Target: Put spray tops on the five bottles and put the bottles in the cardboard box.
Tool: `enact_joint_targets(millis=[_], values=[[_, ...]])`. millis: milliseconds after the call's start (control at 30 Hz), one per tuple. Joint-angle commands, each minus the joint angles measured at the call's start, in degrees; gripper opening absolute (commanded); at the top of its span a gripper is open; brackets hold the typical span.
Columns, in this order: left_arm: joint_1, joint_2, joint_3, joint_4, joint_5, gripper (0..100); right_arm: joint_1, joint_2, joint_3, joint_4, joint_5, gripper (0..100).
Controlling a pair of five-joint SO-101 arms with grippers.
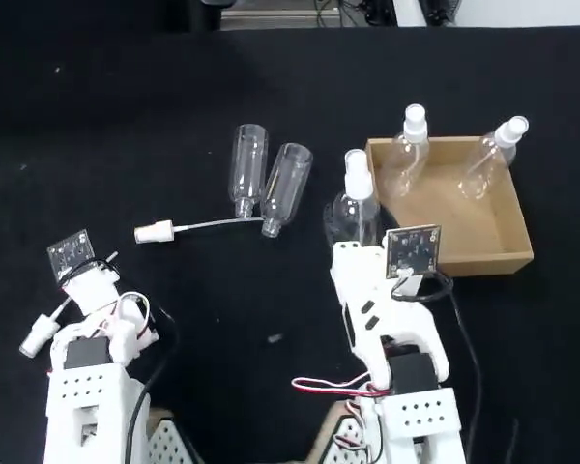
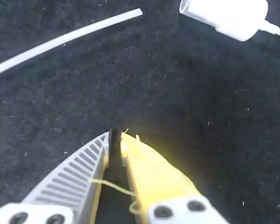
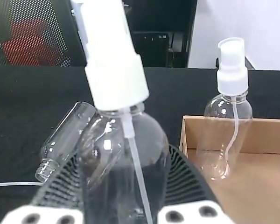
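Right gripper (image 1: 358, 238) gripping a capped bottle (image 3: 113, 140) beside the box (image 1: 469, 261), left gripper (image 2: 115, 140) resting closed, empty, near a spray top (image 2: 226, 16)

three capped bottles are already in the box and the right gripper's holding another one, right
Not quite: the cardboard box holds two capped bottles, not three, as the high view shows. The right gripper does hold another capped bottle.

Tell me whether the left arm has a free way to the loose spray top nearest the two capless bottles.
Likely yes. The spray top lies on open table near the left gripper, with nothing between them. Its fingers are shut and empty, so they must open first.
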Motion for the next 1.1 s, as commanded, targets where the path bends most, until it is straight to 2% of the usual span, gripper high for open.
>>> enact_joint_targets(millis=[0, 167, 333, 433, 900, 1067], values=[[-0.4, -0.2, 0.1, -0.6, 0.3, 4, 1.4, -1.3, -4.5, 0.2, -0.1, 1.1], [-0.4, -0.2, 0.1, -0.6, 0.3, 4, 3.8, -1.3, -6.7, 1.7, -0.2, 1.1], [-0.4, -0.2, 0.1, -0.6, 0.3, 4, 8.9, -1.3, -13.0, 10.8, -0.3, 1.1], [-0.4, -0.2, 0.1, -0.6, 0.3, 4, 8.8, -1.3, -14.7, 13.7, 0.2, 1.1], [-0.4, -0.2, 0.1, -0.6, 0.3, 4, 9.2, -1.2, -16.7, 13.3, 0.3, 1.1], [-0.4, -0.2, 0.1, -0.6, 0.3, 4, 8.9, -1.1, -19.6, 18.4, 0.3, 1.1]])
